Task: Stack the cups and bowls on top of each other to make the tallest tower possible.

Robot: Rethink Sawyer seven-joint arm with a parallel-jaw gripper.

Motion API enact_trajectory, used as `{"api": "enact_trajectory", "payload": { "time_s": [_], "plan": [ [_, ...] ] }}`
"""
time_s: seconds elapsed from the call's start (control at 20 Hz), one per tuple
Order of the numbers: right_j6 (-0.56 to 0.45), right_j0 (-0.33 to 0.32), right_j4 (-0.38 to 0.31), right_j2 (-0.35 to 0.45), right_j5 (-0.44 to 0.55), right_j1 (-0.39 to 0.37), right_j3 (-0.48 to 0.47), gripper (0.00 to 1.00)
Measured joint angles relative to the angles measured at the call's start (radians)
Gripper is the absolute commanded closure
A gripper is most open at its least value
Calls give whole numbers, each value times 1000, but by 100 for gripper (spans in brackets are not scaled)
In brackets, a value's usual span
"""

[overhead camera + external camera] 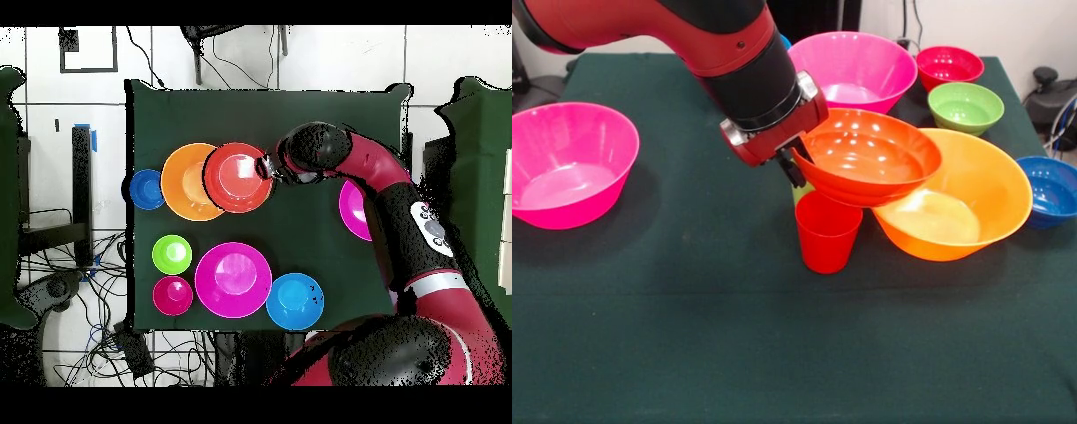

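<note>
My gripper is shut on the left rim of the medium red-orange bowl and holds it tilted above the table. The bowl overlaps the rim of the big orange bowl. The red cup stands upright just below the held bowl. A sliver of the lime green cup shows behind it. In the overhead view the gripper is at the red-orange bowl's edge, next to the orange bowl. Both cups are hidden there.
One big pink bowl sits alone at the left and another at the back. The small magenta-red bowl, green bowl and dark blue bowl stand at the right. The light blue bowl is near the robot's base.
</note>
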Motion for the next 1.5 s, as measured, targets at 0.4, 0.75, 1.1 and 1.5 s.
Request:
{"api": "enact_trajectory", "payload": {
  "time_s": [0.4, 0.75, 1.1, 1.5],
  "plan": [
    [0, -6, -4, 0, 0, 3, 0, 100],
    [0, -15, -9, 0, 0, 5, 0, 100],
    [0, -28, -10, 0, 0, 7, 1, 100],
    [0, -44, -9, 3, 0, 10, 8, 100]
  ]
}}
